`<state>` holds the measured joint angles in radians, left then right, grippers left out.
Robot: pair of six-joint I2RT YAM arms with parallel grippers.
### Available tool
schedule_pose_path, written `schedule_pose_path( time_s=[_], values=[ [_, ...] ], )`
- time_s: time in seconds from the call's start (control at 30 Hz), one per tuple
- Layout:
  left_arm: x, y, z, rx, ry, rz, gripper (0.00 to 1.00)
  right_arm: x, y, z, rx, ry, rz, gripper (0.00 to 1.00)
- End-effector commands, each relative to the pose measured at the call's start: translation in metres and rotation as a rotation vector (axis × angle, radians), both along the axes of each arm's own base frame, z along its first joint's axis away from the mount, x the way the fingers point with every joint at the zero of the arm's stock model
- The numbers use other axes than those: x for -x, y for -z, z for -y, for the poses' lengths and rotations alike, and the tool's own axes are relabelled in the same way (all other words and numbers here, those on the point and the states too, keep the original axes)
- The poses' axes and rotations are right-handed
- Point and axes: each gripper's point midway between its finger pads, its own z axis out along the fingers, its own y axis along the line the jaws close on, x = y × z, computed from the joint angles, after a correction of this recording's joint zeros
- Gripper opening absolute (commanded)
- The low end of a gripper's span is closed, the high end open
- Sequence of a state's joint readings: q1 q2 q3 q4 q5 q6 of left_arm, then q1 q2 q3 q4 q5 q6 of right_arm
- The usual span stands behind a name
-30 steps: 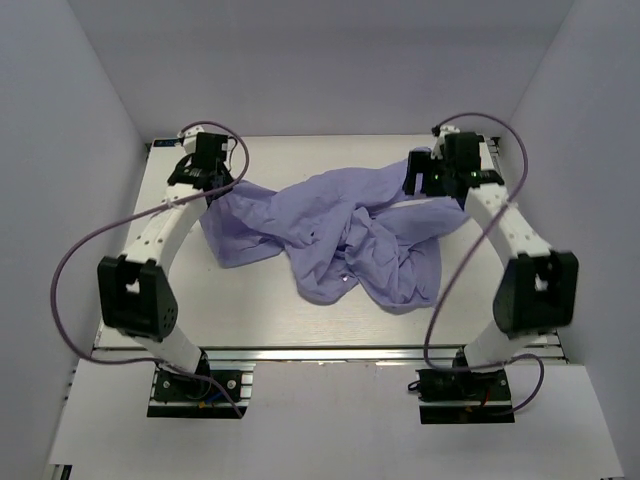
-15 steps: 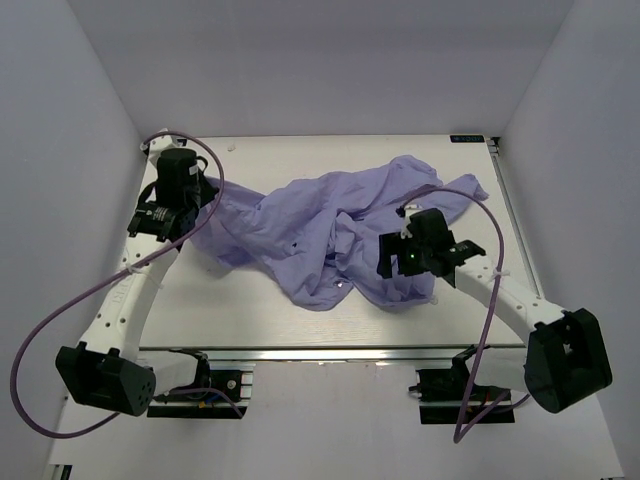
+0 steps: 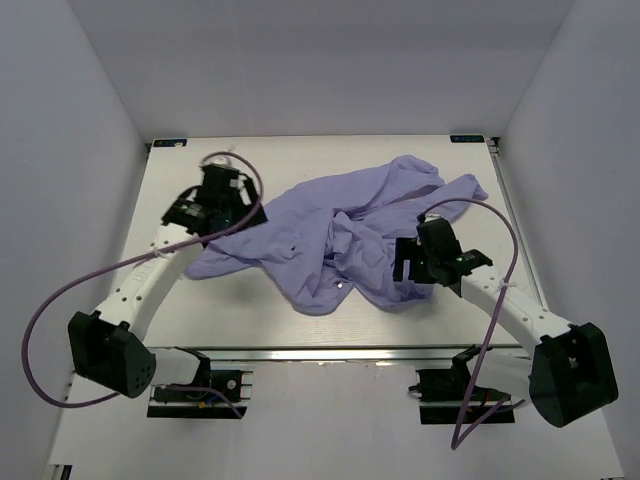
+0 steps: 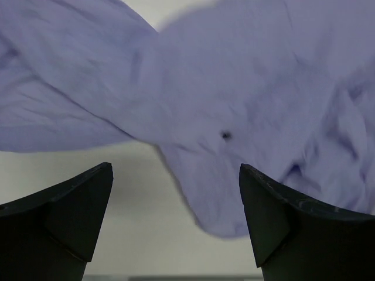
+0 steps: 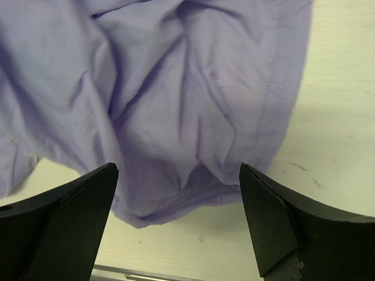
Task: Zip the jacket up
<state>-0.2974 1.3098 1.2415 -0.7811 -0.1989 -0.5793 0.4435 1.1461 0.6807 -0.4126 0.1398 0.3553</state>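
Observation:
The lavender jacket lies crumpled across the middle of the table, with folds of it filling the left wrist view and the right wrist view. My left gripper hovers over the jacket's left edge, its jaws wide open and empty. Over the jacket's near right corner, my right gripper is also open, with nothing between its fingers. No zipper can be made out among the folds.
The pale table is bare along its near edge, ending at a metal rail. White walls enclose the left, back and right sides. Purple cables loop off both arms.
My left gripper has opened and let go of the jacket's left part, then swung right over the cloth. The right arm moved well nearer and lower and stayed open.

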Motion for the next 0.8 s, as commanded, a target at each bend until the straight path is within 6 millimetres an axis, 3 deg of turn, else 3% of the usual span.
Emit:
schedule_pose_path(
  time_s=[0.0, 0.07, 0.17, 0.27, 0.37, 0.43, 0.53, 0.57, 0.67, 0.7, 0.77],
  values=[
    [0.045, 0.018, 0.062, 0.003, 0.248, -0.088, 0.98, -0.009, -0.008, 0.016, 0.008, 0.131, -0.006, 0.89],
    [0.073, 0.04, 0.096, 0.013, 0.367, -0.144, 0.98, -0.009, -0.007, 0.023, -0.004, 0.162, -0.018, 0.89],
    [0.101, 0.074, 0.13, 0.056, 0.476, -0.197, 0.98, -0.005, -0.004, 0.027, -0.007, 0.168, -0.025, 0.89],
    [0.115, 0.094, 0.158, 0.056, 0.536, -0.234, 0.98, 0.001, 0.003, 0.032, 0.01, 0.179, -0.052, 0.89],
    [0.114, 0.098, 0.183, 0.035, 0.561, -0.225, 0.98, 0.003, 0.011, 0.033, 0.014, 0.183, -0.06, 0.89],
    [0.11, 0.114, 0.193, 0.006, 0.557, -0.247, 0.98, -0.001, 0.013, 0.031, -0.001, 0.179, -0.047, 0.89],
    [0.1, 0.133, 0.196, -0.045, 0.524, -0.284, 0.92, -0.004, 0.018, 0.024, -0.027, 0.168, -0.054, 0.89],
    [0.094, 0.137, 0.19, -0.088, 0.49, -0.282, 0.88, -0.008, 0.018, 0.021, -0.039, 0.161, -0.044, 0.89],
    [0.087, 0.146, 0.174, -0.194, 0.417, -0.313, 0.61, -0.01, 0.025, 0.013, -0.063, 0.136, -0.058, 0.86],
    [0.088, 0.146, 0.17, -0.213, 0.407, -0.32, 0.47, -0.01, 0.026, 0.01, -0.074, 0.126, -0.063, 0.85],
    [0.084, 0.142, 0.163, -0.232, 0.378, -0.297, 0.31, -0.014, 0.031, 0.007, -0.079, 0.118, -0.066, 0.81]
  ],
)
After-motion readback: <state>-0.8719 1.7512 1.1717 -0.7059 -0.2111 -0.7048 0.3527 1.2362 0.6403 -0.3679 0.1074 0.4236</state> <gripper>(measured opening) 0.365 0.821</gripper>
